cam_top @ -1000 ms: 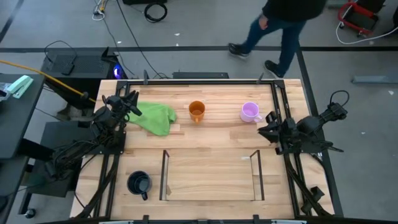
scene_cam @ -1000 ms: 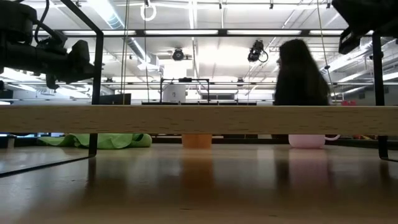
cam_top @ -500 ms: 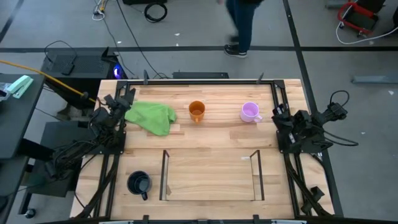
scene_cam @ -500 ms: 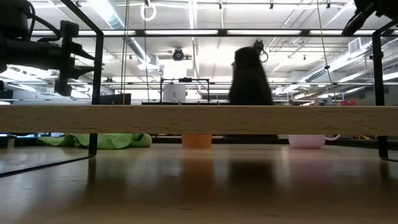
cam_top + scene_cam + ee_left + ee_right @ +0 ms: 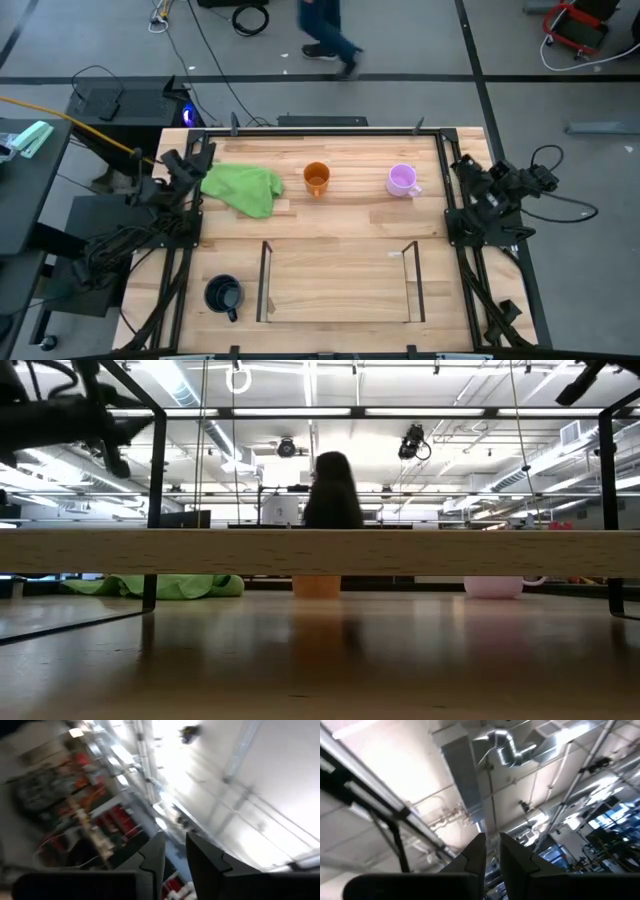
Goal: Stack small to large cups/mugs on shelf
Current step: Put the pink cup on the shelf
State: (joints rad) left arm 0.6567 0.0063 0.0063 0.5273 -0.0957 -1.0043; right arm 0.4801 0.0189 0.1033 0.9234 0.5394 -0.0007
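The orange mug [image 5: 316, 179] and the lilac mug [image 5: 402, 180] stand upright on the table's far half; both also show in the low view, orange [image 5: 316, 586] and lilac [image 5: 494, 587]. The navy mug [image 5: 223, 295] stands at the near left, outside the shelf. The shelf [image 5: 340, 290] lies at the near middle between two open black side frames [image 5: 266, 282]. My left gripper [image 5: 200, 155] is raised at the table's left edge and my right gripper [image 5: 462, 166] at its right edge. Both point up at the ceiling, with only a narrow slit between the fingers in the wrist views, left [image 5: 175, 845] and right [image 5: 492, 842]. Both are empty.
A green cloth [image 5: 245, 188] lies at the far left beside my left gripper. Black frame rails [image 5: 450, 170] run along the table's sides. A person [image 5: 325, 35] walks on the floor beyond the far edge. A wooden beam [image 5: 320, 550] crosses the low view.
Both grippers have risen and tipped up toward the ceiling. The mugs and the cloth have stayed put. The person has walked from right to left behind the table.
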